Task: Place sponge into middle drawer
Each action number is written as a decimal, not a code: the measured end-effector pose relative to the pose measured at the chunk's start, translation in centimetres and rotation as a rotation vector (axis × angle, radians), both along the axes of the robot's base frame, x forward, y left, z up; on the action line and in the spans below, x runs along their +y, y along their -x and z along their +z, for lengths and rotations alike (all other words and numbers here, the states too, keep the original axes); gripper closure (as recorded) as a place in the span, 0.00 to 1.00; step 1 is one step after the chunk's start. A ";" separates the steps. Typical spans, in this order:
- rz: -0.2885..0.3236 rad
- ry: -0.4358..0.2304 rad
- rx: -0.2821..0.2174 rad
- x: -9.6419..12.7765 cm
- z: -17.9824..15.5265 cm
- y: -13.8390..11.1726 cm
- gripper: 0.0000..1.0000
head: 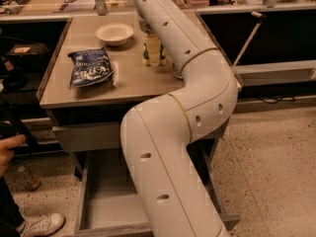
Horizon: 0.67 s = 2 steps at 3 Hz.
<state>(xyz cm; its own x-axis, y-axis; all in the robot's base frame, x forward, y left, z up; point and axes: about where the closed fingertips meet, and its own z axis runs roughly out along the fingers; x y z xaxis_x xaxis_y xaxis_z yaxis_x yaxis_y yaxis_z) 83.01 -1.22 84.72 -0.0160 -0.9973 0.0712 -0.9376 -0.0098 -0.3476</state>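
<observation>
The sponge, pale yellow with a dark green patch, is on the far part of the tabletop, right of the white bowl. My gripper is directly at the sponge, reaching down from the long white arm, which hides the wrist and much of the table's right side. Near the floor below the table, the middle drawer is pulled out, and its bare grey floor shows left of the arm. The arm covers the drawer's right half.
A blue chip bag lies on the table's left side, with a white bowl behind it. A closed grey drawer front sits under the tabletop. A person's hand and white shoe are at the left edge.
</observation>
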 end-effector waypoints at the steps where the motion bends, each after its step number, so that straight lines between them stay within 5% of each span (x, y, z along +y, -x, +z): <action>1: 0.000 -0.007 -0.001 -0.5 0.0 0.0 0.00; 2: -0.001 -0.011 0.022 -1.3 0.1 0.7 0.00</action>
<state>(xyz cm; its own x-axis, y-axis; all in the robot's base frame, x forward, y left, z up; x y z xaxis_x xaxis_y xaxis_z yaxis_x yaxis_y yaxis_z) 82.28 -2.55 84.86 -0.0157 -0.9980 0.0605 -0.9449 -0.0050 -0.3274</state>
